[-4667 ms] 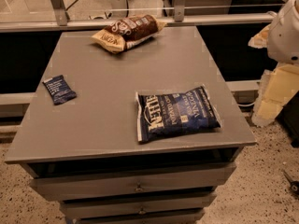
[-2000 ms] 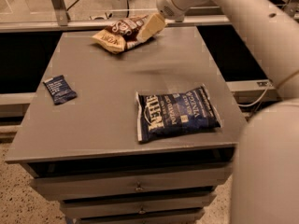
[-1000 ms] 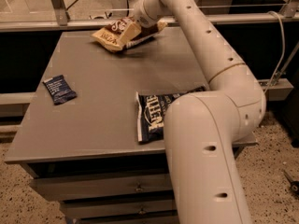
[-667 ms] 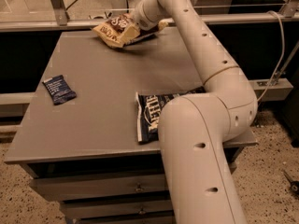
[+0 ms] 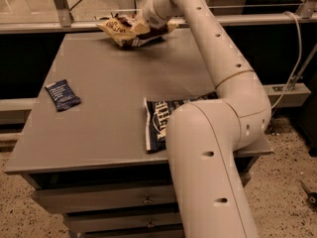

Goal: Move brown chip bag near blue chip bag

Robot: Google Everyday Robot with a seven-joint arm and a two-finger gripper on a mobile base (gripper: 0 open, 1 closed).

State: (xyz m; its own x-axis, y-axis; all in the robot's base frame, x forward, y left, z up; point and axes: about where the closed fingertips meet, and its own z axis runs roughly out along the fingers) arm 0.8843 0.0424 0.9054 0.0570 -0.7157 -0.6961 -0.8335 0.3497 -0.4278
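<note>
Gripper: at the top centre of the frame, the gripper (image 5: 140, 28) sits at the far edge of the table, pressed into the brown chip bag (image 5: 120, 29).
Grip: clamped tight on the bag's crumpled middle, with nothing else in it.
Brown chip bag: top centre, slightly left of the gripper. Its tan end points toward the upper left, its dark part is under the gripper, and a shadow falls on the table below it.
Blue chip bag: lying flat in the lower middle of the frame near the front edge of the table. Only the left part of the blue chip bag (image 5: 156, 122) shows, and the arm covers the rest.
Distance between bags: well apart, one at the far edge and one near the front.
Arm: the white arm (image 5: 218, 73) rises from the bottom centre, bends at the right and reaches up to the top centre.
Small packet: a dark blue small packet (image 5: 63, 94) lies flat at the left middle of the table, apart from both bags.
Table: a grey table (image 5: 109, 78) with drawers (image 5: 104, 200) below its front edge.
</note>
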